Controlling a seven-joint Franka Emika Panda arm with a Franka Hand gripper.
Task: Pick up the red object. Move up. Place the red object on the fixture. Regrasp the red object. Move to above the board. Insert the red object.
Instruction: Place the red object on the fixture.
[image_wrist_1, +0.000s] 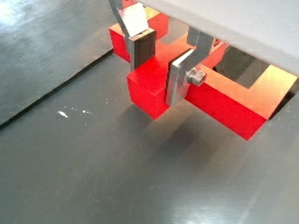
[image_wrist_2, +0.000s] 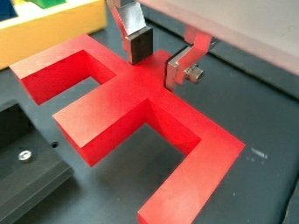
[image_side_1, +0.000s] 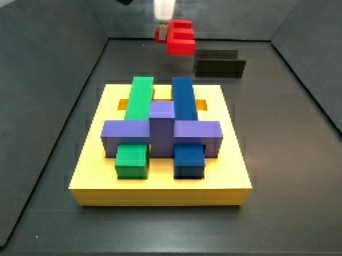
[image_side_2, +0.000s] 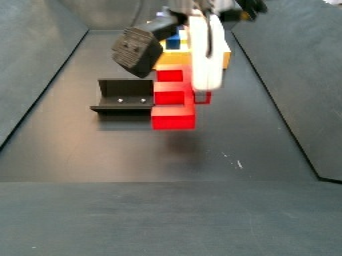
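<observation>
hand (image_wrist_2: 159, 54) clamped on red object (image_wrist_2: 128, 109), lifted off the floor near fixture (image_side_2: 128, 98), beyond board (image_side_1: 160, 178).

From where I stand, no text, label, brand, number or sign can be read on anything here. The tool (image_wrist_2: 160, 54), clamped on the red object (image_wrist_2: 128, 109), hangs above the floor, unmarked.
</observation>
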